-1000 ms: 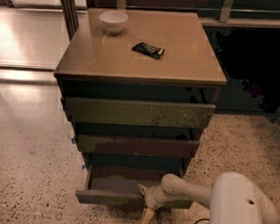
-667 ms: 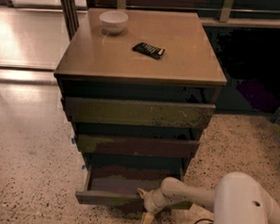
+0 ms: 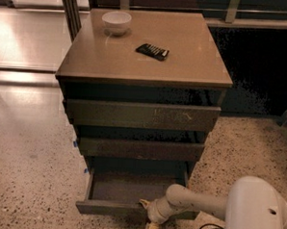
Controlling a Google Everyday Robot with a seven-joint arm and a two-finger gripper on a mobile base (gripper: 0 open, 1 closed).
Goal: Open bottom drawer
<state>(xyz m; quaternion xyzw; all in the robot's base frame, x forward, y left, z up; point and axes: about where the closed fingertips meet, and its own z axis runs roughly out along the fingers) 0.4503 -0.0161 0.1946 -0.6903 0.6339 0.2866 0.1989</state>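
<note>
Gripper (image 3: 151, 222), at the end of a white arm (image 3: 196, 203), sits low against the front edge of the bottom drawer (image 3: 109, 209), slightly right of that edge's middle. It is spread open. It is probably placed there because the flat front has no handle, leaving the edge as the only hold. The drawer stands partly out, its shallow dark tray running back behind the gripper. Directly above the gripper are the middle drawer front (image 3: 141, 149) and top drawer front (image 3: 143, 115), both seemingly shut. Higher and farther back, the cabinet top (image 3: 184, 65) carries a white bowl (image 3: 116, 21) at upper left and a dark flat device (image 3: 152, 51).
</note>
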